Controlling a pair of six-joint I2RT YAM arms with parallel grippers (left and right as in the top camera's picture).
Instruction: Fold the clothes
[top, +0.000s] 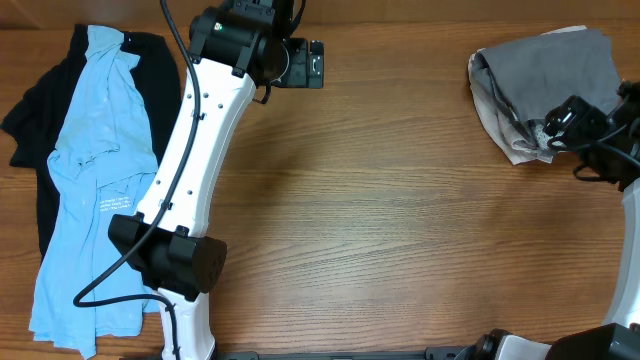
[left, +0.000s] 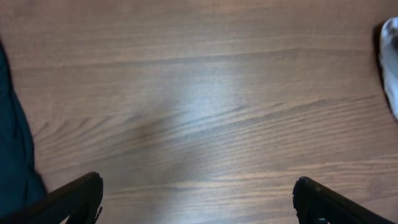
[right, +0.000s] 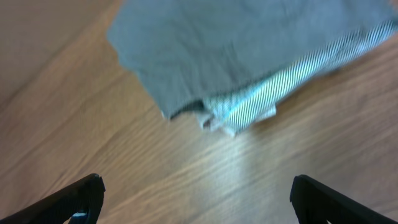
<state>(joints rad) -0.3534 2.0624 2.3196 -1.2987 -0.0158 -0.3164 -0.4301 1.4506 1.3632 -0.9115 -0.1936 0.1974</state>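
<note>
The grey shorts (top: 555, 70) lie bunched at a far corner of the counter (top: 400, 220), with a pale striped lining (right: 255, 99) poking out from under their edge. The right jaws stand spread well above that edge, pinching nothing. Well apart from the shorts, the left jaws stand spread over bare wood. Farther still from the shorts, a light-blue shirt (top: 90, 180) covers a black garment (top: 25, 120). The shirt's white print (top: 112, 204) is too small to read.

A brown wooden table (top: 400, 200) carries a black garment (top: 25, 120) at its left end, a light-blue shirt (top: 90, 190) spread over it, and crumpled grey shorts (top: 560, 75) far right.
</note>
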